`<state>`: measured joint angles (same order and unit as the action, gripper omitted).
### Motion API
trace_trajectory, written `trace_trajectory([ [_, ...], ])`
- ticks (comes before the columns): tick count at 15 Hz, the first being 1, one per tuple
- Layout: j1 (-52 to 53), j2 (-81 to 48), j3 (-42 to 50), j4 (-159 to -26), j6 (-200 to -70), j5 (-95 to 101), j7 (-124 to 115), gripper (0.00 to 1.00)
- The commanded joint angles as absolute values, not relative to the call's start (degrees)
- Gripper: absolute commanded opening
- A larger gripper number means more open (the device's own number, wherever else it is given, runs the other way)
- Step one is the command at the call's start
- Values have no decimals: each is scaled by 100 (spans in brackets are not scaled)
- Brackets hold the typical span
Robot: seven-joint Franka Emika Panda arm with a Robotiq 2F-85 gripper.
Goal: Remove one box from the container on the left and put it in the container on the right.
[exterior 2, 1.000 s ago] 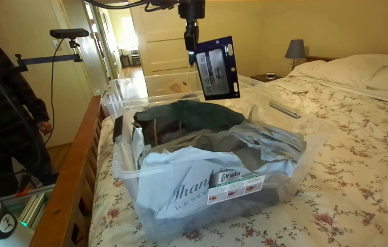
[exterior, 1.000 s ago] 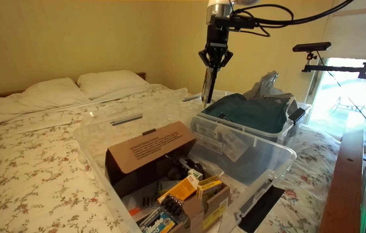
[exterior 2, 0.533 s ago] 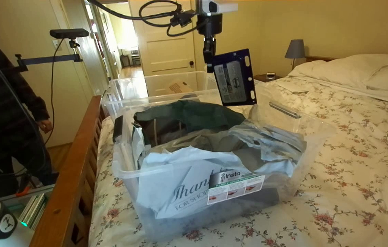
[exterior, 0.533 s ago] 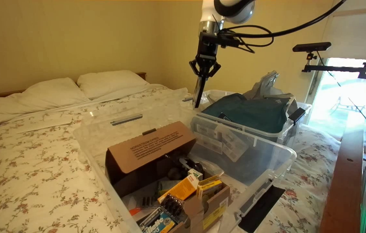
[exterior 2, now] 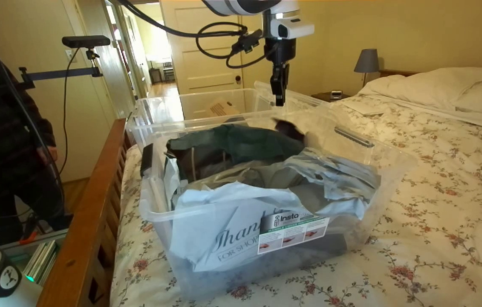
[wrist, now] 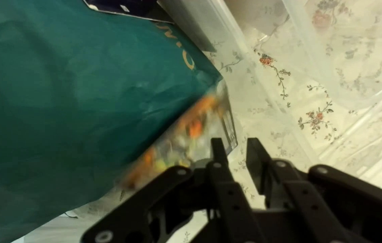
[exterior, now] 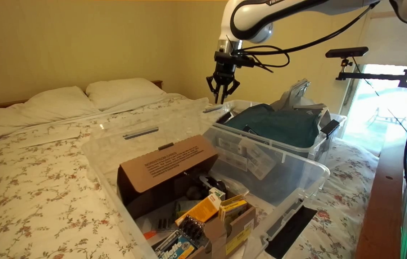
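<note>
Mostly blurred, the box (wrist: 191, 138) shows orange patches; the end effector (wrist: 235, 145) gapes narrowly.

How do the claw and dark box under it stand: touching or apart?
Apart: in an exterior view, a clear gap shows between the claw and the dark box.

Cream bedspread (exterior: 45, 180) with a reddish floral, dark-vined print — yellow wall (exterior: 81, 43), tan-lettered teal bag (wrist: 76, 84), black gripper (wrist: 235, 145) — and a blurred box (wrist: 189, 138) splashed orange and yellow.

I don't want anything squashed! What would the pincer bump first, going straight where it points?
Probably the blurry box below the pincer; depth is unclear, so it might touch the teal bag instead.
</note>
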<state>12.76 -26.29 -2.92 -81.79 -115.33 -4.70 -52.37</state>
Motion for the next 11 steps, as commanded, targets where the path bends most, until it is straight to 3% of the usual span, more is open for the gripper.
trace_trajectory([
  [1,1409,-2357,-220,-8003,-11326,-434,-5917,56],
  [6,1788,-1381,-230,-8254,-10843,765,-6647,91],
  [7,1529,-1824,-337,-7975,-11014,317,-6413,72],
  [9,1641,-1518,-385,-8019,-10813,609,-6527,86],
  [11,1663,-1427,-398,-8070,-10776,666,-6543,91],
])
